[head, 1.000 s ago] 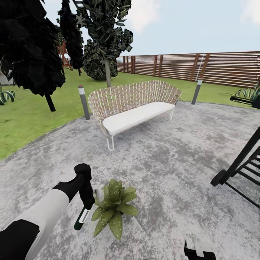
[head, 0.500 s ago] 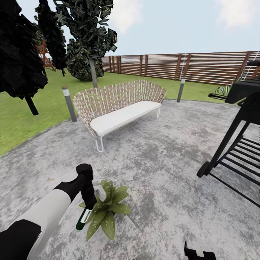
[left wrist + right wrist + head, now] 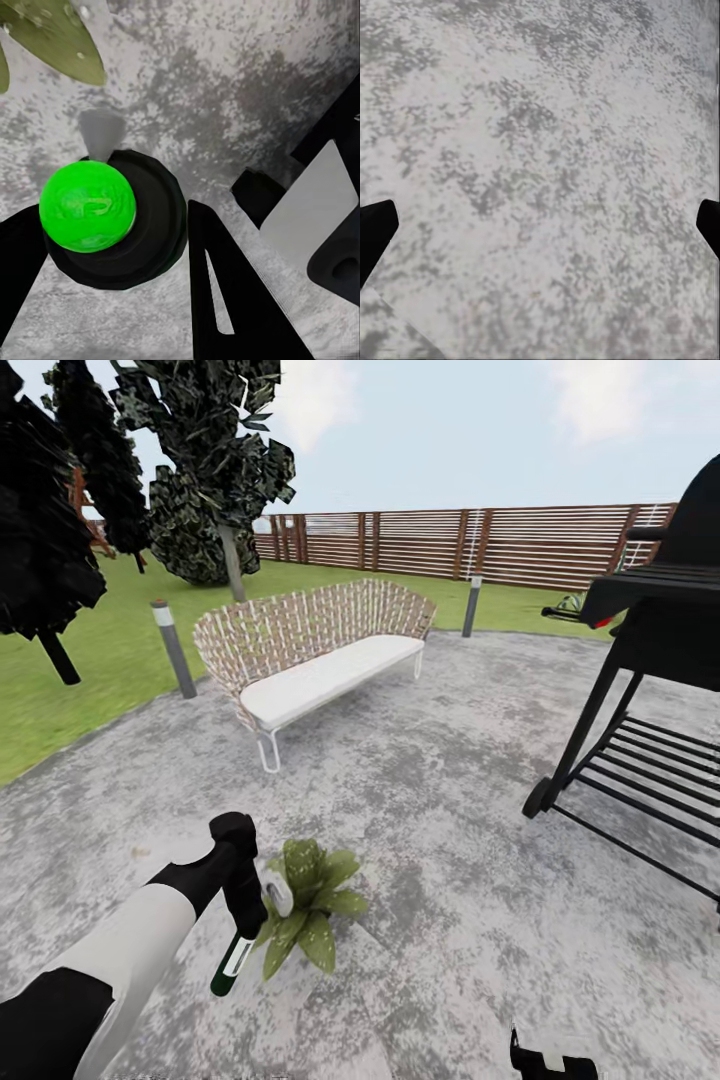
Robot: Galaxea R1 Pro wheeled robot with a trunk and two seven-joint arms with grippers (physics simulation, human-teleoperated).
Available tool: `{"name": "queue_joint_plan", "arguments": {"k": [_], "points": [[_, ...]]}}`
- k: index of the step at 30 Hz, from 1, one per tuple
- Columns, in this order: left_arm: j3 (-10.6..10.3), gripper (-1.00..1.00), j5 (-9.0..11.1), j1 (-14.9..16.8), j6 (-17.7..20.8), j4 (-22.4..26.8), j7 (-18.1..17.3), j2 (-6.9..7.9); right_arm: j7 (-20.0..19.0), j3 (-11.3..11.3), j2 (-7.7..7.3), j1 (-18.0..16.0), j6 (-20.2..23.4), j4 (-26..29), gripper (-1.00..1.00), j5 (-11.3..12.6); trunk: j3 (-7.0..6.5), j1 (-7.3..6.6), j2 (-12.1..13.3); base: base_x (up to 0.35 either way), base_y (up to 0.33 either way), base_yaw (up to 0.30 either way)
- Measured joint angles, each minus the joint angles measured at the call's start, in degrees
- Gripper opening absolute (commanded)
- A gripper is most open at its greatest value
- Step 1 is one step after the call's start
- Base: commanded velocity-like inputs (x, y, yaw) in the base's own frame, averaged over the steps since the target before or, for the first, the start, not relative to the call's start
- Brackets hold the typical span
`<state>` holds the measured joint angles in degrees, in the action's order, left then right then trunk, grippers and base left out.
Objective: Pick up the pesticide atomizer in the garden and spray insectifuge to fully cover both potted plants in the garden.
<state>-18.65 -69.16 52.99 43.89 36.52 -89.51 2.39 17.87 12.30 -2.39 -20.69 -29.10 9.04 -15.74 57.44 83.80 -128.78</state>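
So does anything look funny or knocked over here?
Nothing stands out. The potted plant sits upright on the stone patio, and the left gripper holds the pesticide atomizer beside it, tilted bottom-down.

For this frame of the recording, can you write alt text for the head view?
The left claw holds a slim dark green spray bottle beside a small speckled green potted plant on the grey stone patio. Behind stand a woven bench and a black barbecue grill.
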Motion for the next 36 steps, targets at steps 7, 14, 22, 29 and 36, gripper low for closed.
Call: {"name": "queue_joint_plan", "arguments": {"k": [7,14,22,29,36], "points": [[0.07,-1.00,0.00,-0.01,0.23,0.52,-0.01,0.46,0.01,0.00,0.05,-0.01,0.00,-0.01,1.00,0.00,0.00,0.00,0.00,-0.265,0.244,-0.123],[8.36,-1.00,-0.02,-0.06,0.28,-0.02,0.00,1.78,0.01,0.01,0.03,-0.01,0.00,-0.01,1.00,0.00,0.00,0.00,0.00,-0.265,0.241,-0.003],[24.07,-1.00,12.14,-2.47,-9.36,0.62,16.87,1.66,0.01,0.08,0.18,-0.01,-0.02,0.00,1.00,0.07,0.00,0.00,0.00,-0.270,0.228,0.000],[25.52,-1.00,19.44,-5.93,-17.74,0.53,22.03,2.04,-0.06,0.02,0.07,-0.01,-0.05,0.12,1.00,0.09,0.00,0.00,0.00,-0.270,0.226,0.000],[31.74,-1.00,19.86,-9.45,-27.48,0.54,23.48,2.37,-2.44,-0.73,-0.24,-0.02,-0.02,3.18,1.00,-3.85,0.00,0.00,0.00,-0.270,0.226,0.000]]}}
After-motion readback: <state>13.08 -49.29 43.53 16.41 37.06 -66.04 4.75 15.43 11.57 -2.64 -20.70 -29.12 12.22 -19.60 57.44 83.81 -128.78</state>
